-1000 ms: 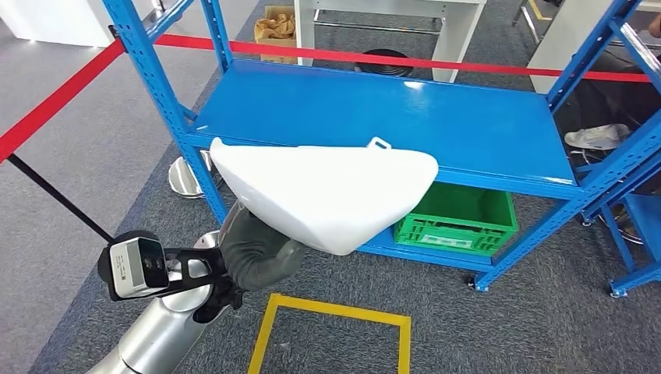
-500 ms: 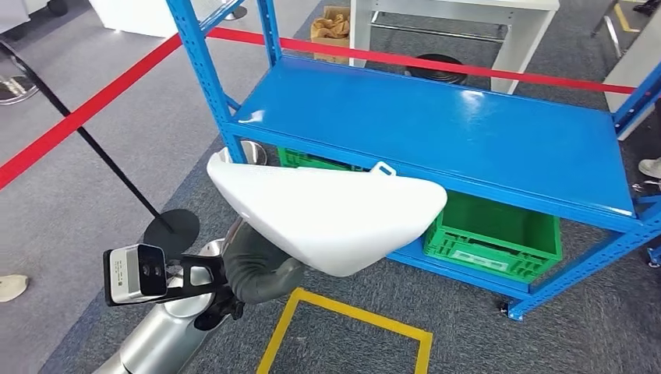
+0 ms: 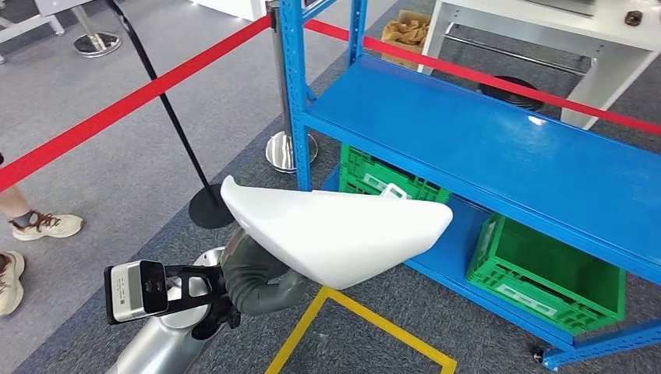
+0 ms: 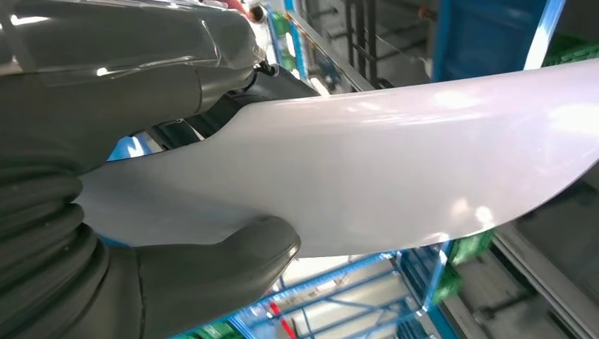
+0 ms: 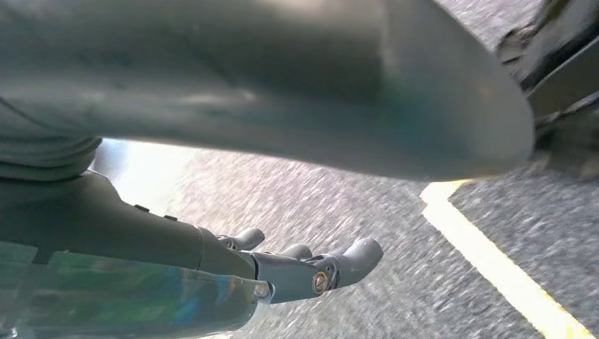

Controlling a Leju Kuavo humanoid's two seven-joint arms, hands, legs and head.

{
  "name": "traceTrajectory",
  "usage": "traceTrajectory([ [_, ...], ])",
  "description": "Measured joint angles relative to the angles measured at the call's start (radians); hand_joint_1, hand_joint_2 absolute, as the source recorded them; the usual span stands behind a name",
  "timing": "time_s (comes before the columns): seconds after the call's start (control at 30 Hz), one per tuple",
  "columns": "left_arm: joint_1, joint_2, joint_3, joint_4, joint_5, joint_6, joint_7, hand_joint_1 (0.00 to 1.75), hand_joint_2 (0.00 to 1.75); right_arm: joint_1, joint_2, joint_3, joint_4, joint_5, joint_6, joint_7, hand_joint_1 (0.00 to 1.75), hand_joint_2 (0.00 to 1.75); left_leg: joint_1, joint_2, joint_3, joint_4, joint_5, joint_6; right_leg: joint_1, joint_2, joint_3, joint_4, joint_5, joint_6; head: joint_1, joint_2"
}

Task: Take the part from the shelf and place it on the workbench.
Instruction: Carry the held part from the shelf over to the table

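Setting: grey carpet floor (image 3: 117, 156) with a yellow taped square outline (image 3: 366, 315) and a red barrier tape (image 3: 132, 109) on posts.
Part: smooth white curved plastic panel (image 3: 339, 234), held in the air in front of the blue metal shelf rack (image 3: 499, 148), off its boards.
Left robot hand (image 3: 253, 273): clamps the panel's near edge, grey thumb (image 4: 212, 272) on one face, darker fingers on the other.
Right robot hand (image 5: 297, 272): holds nothing, fingers loosely extended above the carpet.
Below shelf: green plastic crates (image 3: 546, 273).
Bystander: sneakered feet (image 3: 31, 234) beside the tape.

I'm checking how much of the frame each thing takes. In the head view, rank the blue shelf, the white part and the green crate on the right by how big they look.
1. blue shelf
2. white part, though nearness to the camera enlarges it
3. green crate
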Motion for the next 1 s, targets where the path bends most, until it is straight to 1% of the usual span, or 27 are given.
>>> traceTrajectory([
  [0.03, 0.005, 0.0, 0.0, -0.001, 0.0, -0.001, 0.001, 1.75, 1.75, 0.003, -0.001, 0.0, 0.0, 0.0, 0.0, 0.001, 0.0, 0.0, -0.001, -0.016, 0.0, 0.0, 0.0, 0.001, 0.001, 0.009, -0.028, 0.053, -0.015, -0.001, 0.001, 0.0],
  [0.07, 0.009, 0.0, 0.001, -0.002, 0.001, -0.003, 0.001, 1.75, 1.75, 0.004, -0.002, 0.0, 0.0, 0.001, 0.0, 0.001, 0.0, 0.0, -0.002, -0.032, 0.0, 0.001, 0.0, 0.001, 0.001, 0.012, -0.041, 0.071, -0.01, -0.002, 0.001, 0.0],
  [0.1, 0.011, 0.001, 0.002, -0.003, 0.001, -0.006, 0.001, 1.75, 1.75, 0.005, -0.003, 0.0, 0.0, 0.001, 0.001, 0.0, 0.0, 0.0, -0.002, -0.047, 0.001, 0.003, 0.0, 0.0, 0.001, 0.015, -0.034, 0.046, 0.016, -0.004, 0.001, 0.0],
  [0.13, 0.013, 0.001, 0.003, -0.006, 0.002, -0.009, 0.001, 1.75, 1.75, 0.005, -0.004, 0.0, 0.0, 0.002, 0.002, 0.0, 0.0, 0.0, -0.002, -0.063, 0.001, 0.005, -0.001, -0.001, -0.001, 0.024, -0.011, -0.015, 0.054, -0.006, 0.001, 0.0],
  [0.2, 0.014, 0.001, 0.006, -0.011, 0.004, -0.014, 0.002, 1.75, 1.75, 0.005, -0.007, 0.0, 0.0, 0.002, 0.005, 0.0, 0.0, 0.0, -0.001, -0.091, -0.002, 0.014, -0.004, -0.007, -0.007, 0.067, 0.045, -0.147, 0.111, -0.008, 0.001, 0.0],
  [0.23, 0.014, 0.001, 0.006, -0.013, 0.005, -0.015, 0.002, 1.75, 1.75, 0.005, -0.008, 0.0, 0.0, 0.002, 0.005, 0.0, 0.0, 0.0, -0.001, -0.103, -0.006, 0.018, -0.005, -0.012, -0.008, 0.083, 0.06, -0.185, 0.122, -0.008, 0.0, 0.0],
  [0.27, 0.015, 0.002, 0.007, -0.015, 0.006, -0.015, 0.002, 1.75, 1.75, 0.005, -0.01, 0.0, 0.0, 0.002, 0.005, 0.0, 0.0, 0.0, -0.001, -0.114, -0.01, 0.02, -0.005, -0.016, -0.008, 0.091, 0.066, -0.199, 0.121, -0.009, 0.0, 0.0],
  [0.33, 0.017, 0.005, 0.009, -0.019, 0.007, -0.015, 0.002, 1.75, 1.75, 0.003, -0.011, 0.0, 0.0, 0.002, 0.006, -0.001, 0.0, 0.0, 0.001, -0.132, -0.017, 0.02, -0.002, -0.025, -0.005, 0.071, 0.069, -0.201, 0.124, -0.016, 0.0, 0.0],
  [0.37, 0.017, 0.007, 0.012, -0.021, 0.007, -0.015, 0.002, 1.75, 1.75, 0.001, -0.013, 0.0, 0.0, 0.002, 0.006, -0.001, 0.0, 0.0, 0.001, -0.118, -0.022, 0.024, -0.005, -0.03, -0.005, 0.059, 0.071, -0.202, 0.125, -0.021, -0.001, 0.0],
  [0.4, 0.017, 0.008, 0.014, -0.023, 0.008, -0.016, 0.002, 1.75, 1.75, -0.001, -0.013, 0.0, 0.0, 0.002, 0.006, -0.002, 0.0, 0.0, 0.0, -0.092, -0.033, 0.043, -0.018, -0.035, -0.006, 0.047, 0.073, -0.204, 0.127, -0.027, -0.003, 0.0],
  [0.43, 0.018, 0.01, 0.016, -0.025, 0.009, -0.017, 0.002, 1.75, 1.75, -0.001, -0.014, 0.0, 0.0, 0.002, 0.006, -0.002, 0.0, 0.0, -0.001, -0.057, -0.054, 0.084, -0.042, -0.039, -0.006, 0.034, 0.073, -0.205, 0.128, -0.032, -0.006, 0.0],
  [0.47, 0.018, 0.01, 0.018, -0.027, 0.01, -0.018, 0.001, 1.75, 1.75, 0.0, -0.014, 0.0, 0.0, 0.001, 0.005, -0.003, 0.0, 0.0, -0.002, -0.022, -0.085, 0.145, -0.073, -0.043, -0.005, 0.02, 0.072, -0.205, 0.127, -0.035, -0.009, 0.0],
  [0.5, 0.019, 0.011, 0.018, -0.028, 0.013, -0.021, 0.0, 1.75, 1.75, 0.002, -0.015, 0.0, 0.0, 0.001, 0.003, -0.003, 0.0, 0.0, 0.0, -0.004, -0.122, 0.219, -0.105, -0.046, -0.004, 0.005, 0.071, -0.204, 0.127, -0.037, -0.011, 0.0],
  [0.53, 0.022, 0.013, 0.02, -0.029, 0.016, -0.025, -0.003, 1.75, 1.75, 0.005, -0.016, 0.0, 0.0, 0.001, 0.001, -0.004, 0.0, 0.0, 0.002, 0.004, -0.156, 0.283, -0.127, -0.049, -0.004, -0.011, 0.071, -0.204, 0.126, -0.038, -0.012, 0.0],
  [0.57, 0.025, 0.015, 0.022, -0.03, 0.019, -0.028, -0.006, 1.75, 1.75, 0.006, -0.018, 0.0, 0.0, 0.0, -0.001, -0.005, 0.0, 0.0, 0.004, 0.006, -0.175, 0.319, -0.133, -0.049, -0.004, -0.026, 0.07, -0.204, 0.125, -0.038, -0.012, 0.0],
  [0.6, 0.028, 0.017, 0.024, -0.033, 0.021, -0.033, -0.01, 1.75, 1.75, 0.006, -0.02, 0.0, -0.001, -0.001, -0.003, -0.007, 0.0, 0.0, 0.005, 0.008, -0.174, 0.313, -0.119, -0.049, -0.004, -0.041, 0.071, -0.204, 0.125, -0.038, -0.012, 0.0],
  [0.63, 0.03, 0.018, 0.027, -0.036, 0.022, -0.037, -0.014, 1.75, 1.75, 0.005, -0.021, -0.001, -0.001, -0.002, -0.003, -0.01, 0.0, 0.0, 0.006, 0.014, -0.149, 0.265, -0.09, -0.048, -0.004, -0.054, 0.072, -0.204, 0.124, -0.037, -0.012, 0.0],
  [0.67, 0.031, 0.02, 0.029, -0.04, 0.023, -0.04, -0.016, 1.75, 1.75, 0.004, -0.022, -0.001, -0.001, -0.002, -0.004, -0.013, 0.0, 0.0, 0.006, 0.03, -0.108, 0.189, -0.056, -0.045, -0.004, -0.066, 0.074, -0.204, 0.122, -0.036, -0.012, 0.0],
  [0.7, 0.031, 0.02, 0.031, -0.045, 0.023, -0.043, -0.017, 1.75, 1.75, 0.002, -0.024, -0.001, -0.001, -0.002, -0.004, -0.016, 0.0, 0.0, 0.002, 0.053, -0.067, 0.115, -0.033, -0.042, -0.001, -0.077, 0.076, -0.204, 0.12, -0.032, -0.012, 0.0],
  [0.73, 0.031, 0.02, 0.033, -0.049, 0.023, -0.045, -0.017, 1.75, 1.75, 0.001, -0.025, -0.001, -0.002, 0.0, -0.004, -0.019, 0.0, 0.0, -0.001, 0.07, -0.038, 0.06, -0.019, -0.037, 0.001, -0.086, 0.079, -0.205, 0.118, -0.028, -0.011, 0.0],
  [0.77, 0.03, 0.02, 0.033, -0.051, 0.023, -0.045, -0.018, 1.75, 1.75, 0.001, -0.026, -0.001, -0.002, 0.004, -0.004, -0.023, 0.0, 0.0, -0.005, 0.08, -0.023, 0.031, -0.015, -0.033, 0.003, -0.095, 0.082, -0.205, 0.115, -0.022, -0.01, 0.0],
  [0.8, 0.029, 0.02, 0.034, -0.053, 0.023, -0.045, -0.017, 1.75, 1.75, 0.0, -0.027, 0.0, -0.002, 0.009, -0.003, -0.028, 0.0, 0.0, -0.008, 0.077, -0.022, 0.025, -0.019, -0.029, 0.004, -0.104, 0.086, -0.208, 0.114, -0.017, -0.008, 0.0],
  [0.83, 0.028, 0.021, 0.034, -0.053, 0.023, -0.044, -0.017, 1.75, 1.75, -0.002, -0.027, 0.0, -0.002, 0.013, -0.003, -0.035, 0.0, 0.0, -0.008, 0.062, -0.021, 0.023, -0.016, -0.023, 0.003, -0.116, 0.091, -0.211, 0.113, -0.011, -0.008, 0.0],
  [0.87, 0.027, 0.022, 0.034, -0.054, 0.023, -0.043, -0.016, 1.75, 1.75, -0.005, -0.027, 0.001, -0.002, 0.017, -0.002, -0.042, 0.0, 0.0, -0.006, 0.05, -0.018, 0.02, -0.013, -0.017, 0.001, -0.118, 0.095, -0.212, 0.11, -0.005, -0.007, 0.0],
  [0.9, 0.025, 0.022, 0.034, -0.055, 0.025, -0.043, -0.015, 1.75, 1.75, -0.008, -0.026, 0.001, -0.002, 0.019, 0.0, -0.051, 0.0, 0.0, -0.004, 0.038, -0.014, 0.016, -0.01, -0.011, -0.001, -0.103, 0.095, -0.202, 0.1, 0.0, -0.006, 0.0],
  [0.93, 0.022, 0.021, 0.034, -0.056, 0.028, -0.043, -0.015, 1.75, 1.75, -0.011, -0.025, 0.002, -0.002, 0.018, 0.002, -0.058, 0.0, 0.0, -0.001, 0.027, -0.01, 0.012, -0.006, -0.005, -0.002, -0.077, 0.084, -0.174, 0.08, 0.003, -0.004, 0.0],
  [1.0, 0.018, 0.017, 0.032, -0.057, 0.035, -0.047, -0.012, 1.75, 1.75, -0.01, -0.024, 0.002, -0.002, 0.018, 0.005, -0.067, 0.0, 0.0, 0.001, 0.002, -0.009, 0.011, -0.003, 0.003, -0.002, -0.013, 0.027, -0.052, 0.019, 0.006, 0.003, 0.0],
])
